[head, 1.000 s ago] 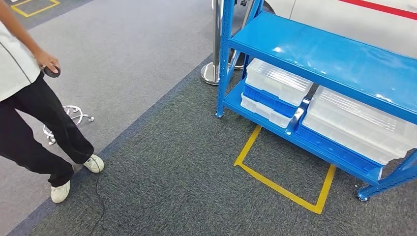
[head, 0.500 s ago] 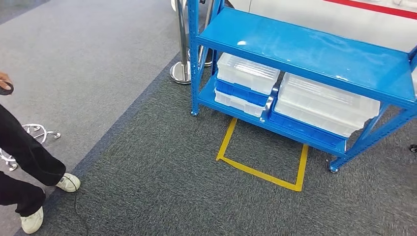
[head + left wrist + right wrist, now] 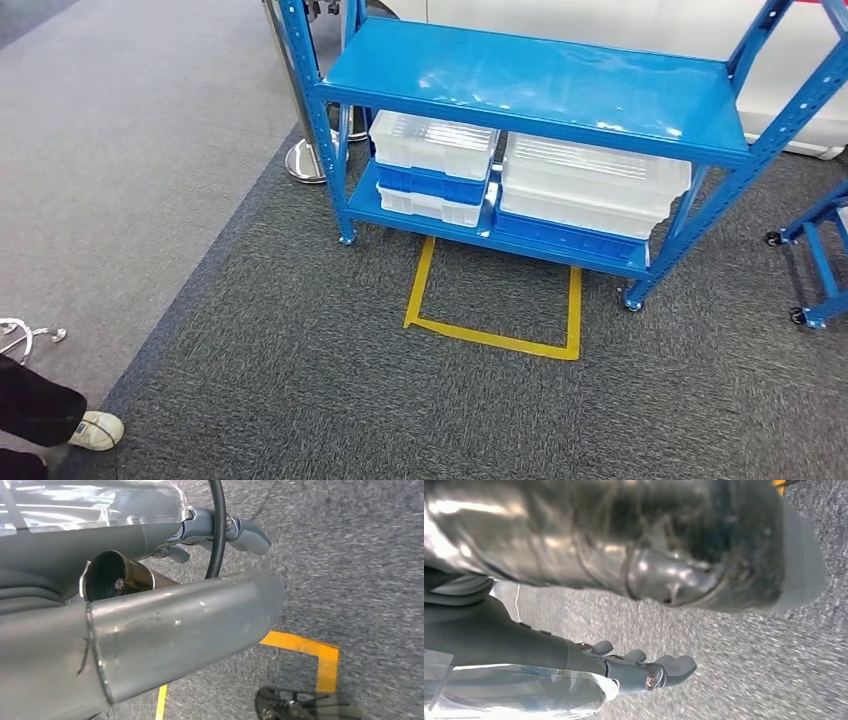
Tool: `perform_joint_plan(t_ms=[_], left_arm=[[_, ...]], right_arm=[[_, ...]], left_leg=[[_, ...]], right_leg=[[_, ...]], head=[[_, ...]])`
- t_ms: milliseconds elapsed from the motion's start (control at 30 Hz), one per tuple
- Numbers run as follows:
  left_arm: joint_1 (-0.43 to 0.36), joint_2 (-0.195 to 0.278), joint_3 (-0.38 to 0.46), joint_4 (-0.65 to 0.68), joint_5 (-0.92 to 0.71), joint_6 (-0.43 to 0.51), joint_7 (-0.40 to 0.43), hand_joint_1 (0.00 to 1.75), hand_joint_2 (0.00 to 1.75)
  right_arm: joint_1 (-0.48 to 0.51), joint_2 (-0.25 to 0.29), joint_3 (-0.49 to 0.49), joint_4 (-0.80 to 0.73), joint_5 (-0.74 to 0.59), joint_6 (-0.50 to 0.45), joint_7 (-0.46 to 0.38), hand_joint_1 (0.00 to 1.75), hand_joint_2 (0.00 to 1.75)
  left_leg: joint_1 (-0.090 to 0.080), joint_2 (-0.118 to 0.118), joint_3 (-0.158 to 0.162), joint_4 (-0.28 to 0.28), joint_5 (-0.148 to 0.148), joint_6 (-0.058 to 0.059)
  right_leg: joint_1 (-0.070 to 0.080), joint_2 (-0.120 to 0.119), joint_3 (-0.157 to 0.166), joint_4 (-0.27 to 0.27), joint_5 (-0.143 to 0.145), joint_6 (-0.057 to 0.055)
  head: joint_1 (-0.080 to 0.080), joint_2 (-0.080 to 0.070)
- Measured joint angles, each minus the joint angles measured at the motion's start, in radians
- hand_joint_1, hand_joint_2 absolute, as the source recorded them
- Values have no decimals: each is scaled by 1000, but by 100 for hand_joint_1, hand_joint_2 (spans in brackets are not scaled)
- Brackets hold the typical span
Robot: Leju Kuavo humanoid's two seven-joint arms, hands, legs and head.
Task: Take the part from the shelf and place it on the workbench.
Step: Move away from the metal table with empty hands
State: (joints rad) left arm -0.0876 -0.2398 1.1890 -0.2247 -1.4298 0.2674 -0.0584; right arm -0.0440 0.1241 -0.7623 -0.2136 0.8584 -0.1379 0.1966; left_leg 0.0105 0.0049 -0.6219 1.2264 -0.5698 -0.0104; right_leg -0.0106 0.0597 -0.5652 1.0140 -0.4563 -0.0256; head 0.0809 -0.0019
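While both arms hang over the carpet, the left hand (image 3: 220,527) and right hand (image 3: 644,672) hold nothing, fingers loosely extended. The shelf (image 3: 530,85) carries lidded bins (image 3: 590,185) on its lower level; the part itself cannot be identified.

Shelf (image 3: 520,80): blue painted metal, glossy, perforated uprights. Bins (image 3: 590,185): translucent and blue plastic, smooth, ribbed lids. Floor: rough dark carpet (image 3: 330,400), paler grey carpet (image 3: 130,170) beside it. Tape (image 3: 490,338): yellow, matt. Post (image 3: 303,110): polished chrome. Left hand (image 3: 220,530): smooth grey plastic, clear film over cover.
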Motion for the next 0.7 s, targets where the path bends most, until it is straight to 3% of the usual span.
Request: perform_joint_plan(t_ms=[67,133,167,200,233,300,367,433,467,533,600,667,700], left_arm=[[0,0,0,0,1,0,-1,0,0],[-2,0,0,0,3,2,-6,0,0],[-3,0,0,0,4,2,-8,0,0],[-4,0,0,0,5,3,-10,0,0],[-5,0,0,0,5,3,-11,0,0],[-5,0,0,0,6,5,-13,0,0],[-3,1,0,0,6,6,-14,0,0],[-1,1,0,0,6,6,-13,0,0],[-1,1,0,0,6,6,-12,0,0],[-2,1,0,0,6,6,-10,0,0],[-3,1,0,0,6,6,-10,0,0],[-8,1,0,0,6,6,-9,0,0],[-10,1,0,0,6,6,-8,0,0]], right_arm=[[0,0,0,0,1,1,-1,0,0],[-2,1,0,0,3,2,-3,0,0],[-2,1,0,0,4,2,-3,0,0],[0,0,0,0,6,1,-3,0,0],[1,0,-1,0,7,1,-3,0,0],[2,0,-1,0,10,0,-4,0,0],[-1,1,-1,0,13,-1,-6,0,0],[-2,1,-1,0,15,-1,-8,0,0],[-2,1,-1,0,16,-1,-9,0,0],[0,1,-2,0,19,-1,-10,0,0],[0,1,-2,0,25,-6,-15,0,87],[2,1,-2,0,35,-14,-20,0,175],[3,1,-2,0,40,-17,-21,0,175]], left_leg=[[4,-44,54,-133,66,4],[5,-81,80,-202,83,11],[3,-81,81,-205,80,15],[2,-70,82,-208,84,22],[3,-58,85,-213,87,29],[6,-31,89,-225,94,44],[4,-4,89,-228,95,51],[1,25,90,-227,92,53],[0,39,91,-227,90,52],[0,59,98,-227,85,49],[-3,73,102,-226,78,38],[-8,79,103,-223,68,35],[-9,80,105,-221,66,38]], right_leg=[[-1,26,-4,11,-5,7],[-2,46,-14,19,-7,19],[-4,56,-19,19,-5,26],[-5,67,-23,17,-2,33],[-6,60,-25,19,-2,39],[-4,11,-48,65,-31,46],[-3,-40,-108,187,-95,51],[-5,-51,-160,293,-129,57],[-5,-54,-161,296,-118,57],[-4,-67,-101,186,-54,53],[2,-86,-30,55,-13,42],[6,-91,-6,11,-11,35],[6,-89,-6,10,-11,35]], head=[[0,0],[0,0],[0,0],[1,0],[1,0],[3,0],[6,0],[6,0],[6,0],[6,0],[5,0],[4,0],[3,0]])
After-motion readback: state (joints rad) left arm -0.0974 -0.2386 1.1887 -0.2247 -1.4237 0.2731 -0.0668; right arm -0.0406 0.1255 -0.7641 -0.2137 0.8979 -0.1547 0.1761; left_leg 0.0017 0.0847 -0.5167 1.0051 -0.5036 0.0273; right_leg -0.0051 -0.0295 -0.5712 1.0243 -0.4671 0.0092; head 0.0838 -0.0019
